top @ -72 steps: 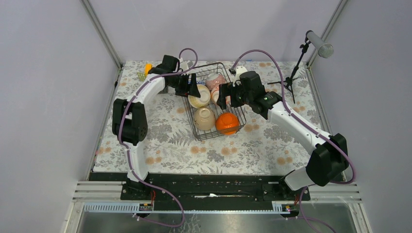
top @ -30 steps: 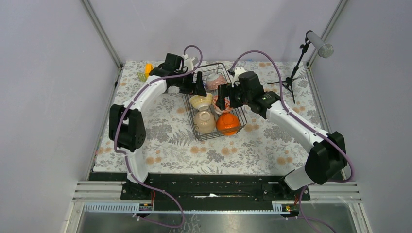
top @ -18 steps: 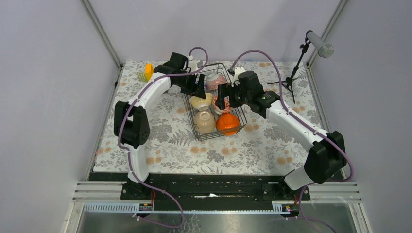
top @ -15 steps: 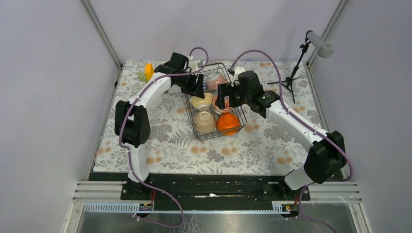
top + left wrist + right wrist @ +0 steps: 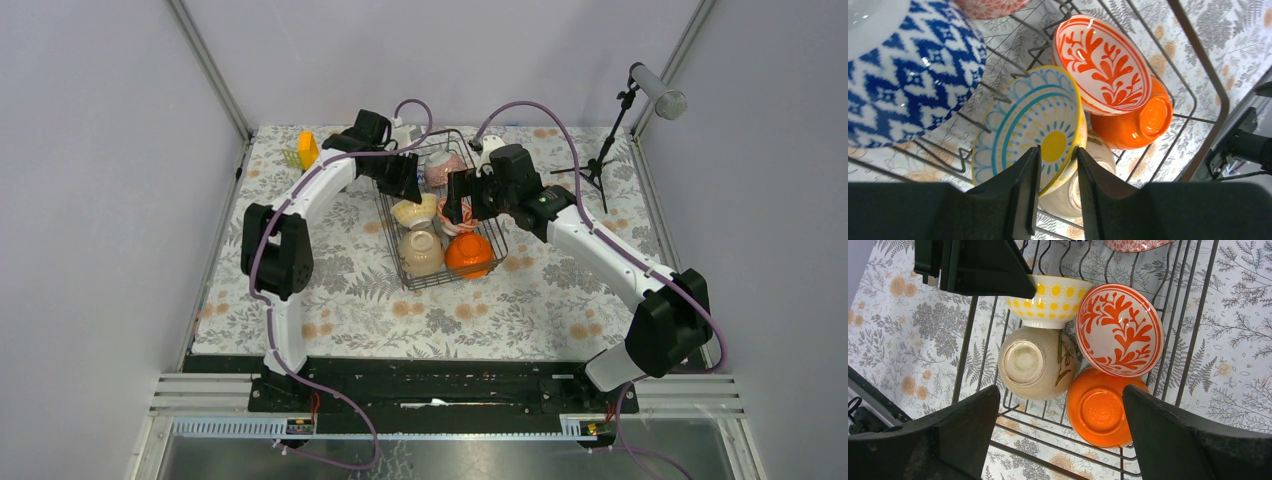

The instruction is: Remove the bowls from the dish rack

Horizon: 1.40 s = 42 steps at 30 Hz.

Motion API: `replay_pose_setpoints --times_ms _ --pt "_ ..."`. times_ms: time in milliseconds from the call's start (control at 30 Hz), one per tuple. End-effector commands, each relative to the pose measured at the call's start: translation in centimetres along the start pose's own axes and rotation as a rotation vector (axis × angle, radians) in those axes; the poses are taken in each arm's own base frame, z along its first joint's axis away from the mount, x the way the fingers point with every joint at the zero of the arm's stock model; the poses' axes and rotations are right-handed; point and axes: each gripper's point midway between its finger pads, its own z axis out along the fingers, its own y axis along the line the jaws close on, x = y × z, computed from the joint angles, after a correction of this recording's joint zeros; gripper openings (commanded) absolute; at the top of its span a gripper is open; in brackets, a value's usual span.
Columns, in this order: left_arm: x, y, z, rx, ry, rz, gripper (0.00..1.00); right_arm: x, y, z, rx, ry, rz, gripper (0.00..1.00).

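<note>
The black wire dish rack (image 5: 440, 283) stands mid-table and holds several bowls. My left gripper (image 5: 1058, 165) is closing on the rim of the cream bowl (image 5: 1033, 130), one finger inside and one outside; the bowl also shows in the top view (image 5: 415, 211). Beside it lie the blue-white bowl (image 5: 903, 75), the red-and-white bowl (image 5: 1120, 330), the beige bowl (image 5: 1035, 362) and the orange bowl (image 5: 1103, 412), the last two upside down. The pink bowl (image 5: 443, 167) is at the rack's back. My right gripper (image 5: 1060, 435) is open wide and empty above the beige and orange bowls.
A small yellow object (image 5: 305, 150) lies at the back left of the floral tablecloth (image 5: 350, 290). A microphone stand (image 5: 600, 150) stands at the back right. The enclosure walls close in on both sides.
My left gripper moved right into the rack and is closing on the cream bowl's rim; the bowl has shifted and tipped. My right gripper has stayed almost still, open.
</note>
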Motion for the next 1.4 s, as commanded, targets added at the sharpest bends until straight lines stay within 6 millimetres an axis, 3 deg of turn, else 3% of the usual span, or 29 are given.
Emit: replay_pose_setpoints --times_ms 0,267,433,767,1100,1367 --pt "-0.1 -1.0 1.0 0.065 0.019 -0.005 0.34 -1.2 1.0 -0.2 -0.039 -0.019 0.005 1.00" --pt "0.1 -1.5 2.0 0.164 0.017 -0.049 0.31 -0.8 0.9 -0.4 -0.040 -0.015 -0.003 1.00" --pt "-0.2 -1.5 2.0 0.237 -0.004 -0.099 0.24 -0.8 0.7 -0.7 -0.030 -0.016 -0.013 1.00" --pt "0.1 -1.1 2.3 0.279 0.004 -0.156 0.22 -0.9 0.6 -0.8 -0.021 -0.020 -0.022 1.00" --pt "-1.2 -1.4 0.5 0.278 -0.027 -0.144 0.00 -1.3 1.0 -0.8 -0.037 -0.027 -0.018 1.00" --pt "-2.8 -2.8 -2.1 0.323 -0.068 -0.143 0.00 -1.7 0.9 -1.2 -0.025 -0.033 -0.021 1.00"
